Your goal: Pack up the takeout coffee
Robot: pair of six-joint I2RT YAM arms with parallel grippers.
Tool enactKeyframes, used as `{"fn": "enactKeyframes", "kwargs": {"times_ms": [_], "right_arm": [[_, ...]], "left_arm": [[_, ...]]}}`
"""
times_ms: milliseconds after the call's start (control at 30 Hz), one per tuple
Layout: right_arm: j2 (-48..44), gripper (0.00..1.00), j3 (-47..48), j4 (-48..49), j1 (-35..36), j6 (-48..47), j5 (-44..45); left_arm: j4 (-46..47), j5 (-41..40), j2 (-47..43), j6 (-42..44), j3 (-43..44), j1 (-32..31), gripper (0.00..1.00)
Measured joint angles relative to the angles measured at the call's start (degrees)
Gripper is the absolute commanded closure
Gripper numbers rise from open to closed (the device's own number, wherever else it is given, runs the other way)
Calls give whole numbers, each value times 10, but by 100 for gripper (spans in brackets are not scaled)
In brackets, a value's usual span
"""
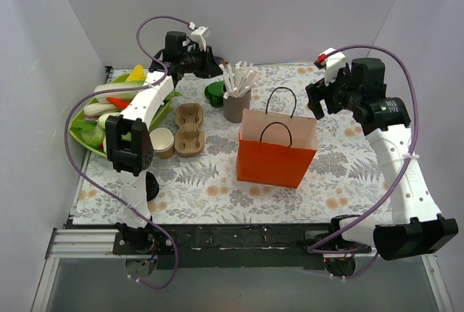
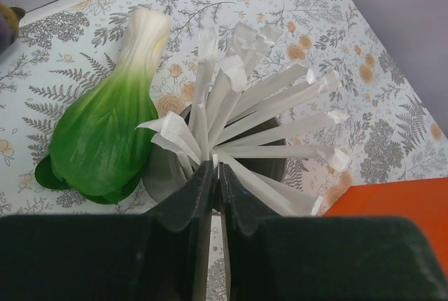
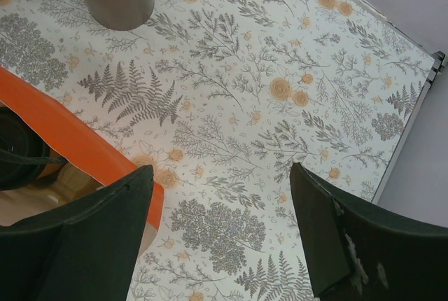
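Note:
No brown cup with a black lid shows plainly. A dark round thing (image 1: 151,186) sits half hidden beside my left arm's lower link; I cannot tell what it is. The orange paper bag (image 1: 275,156) stands open mid-table. It also shows in the right wrist view (image 3: 70,136), with its inside mostly hidden. My left gripper (image 1: 212,65) is at the back. In the left wrist view (image 2: 214,164) it is shut to a thin slit above the grey cup of white sticks (image 2: 164,175). My right gripper (image 1: 317,105) is open and empty over bare table right of the bag (image 3: 220,171).
A brown pulp cup-carrier tray (image 1: 190,129) and an open, lidless kraft cup (image 1: 162,141) lie left of the bag. The grey stick cup (image 1: 236,105) stands behind the bag, next to a bok choy (image 2: 105,133). A green plate of vegetables (image 1: 81,136) sits at the far left.

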Motion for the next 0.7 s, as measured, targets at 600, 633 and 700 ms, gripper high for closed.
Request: {"fn": "enactKeyframes", "kwargs": {"times_ms": [600, 633, 700], "right_arm": [[0, 14, -3, 0, 0, -4, -3], [0, 15, -3, 0, 0, -4, -4], [2, 15, -3, 0, 0, -4, -5]], "left_arm": [[-6, 5, -54, -5, 11, -1, 100], [-7, 5, -65, -5, 14, -1, 100], [-9, 5, -90, -3, 19, -1, 100]]}}
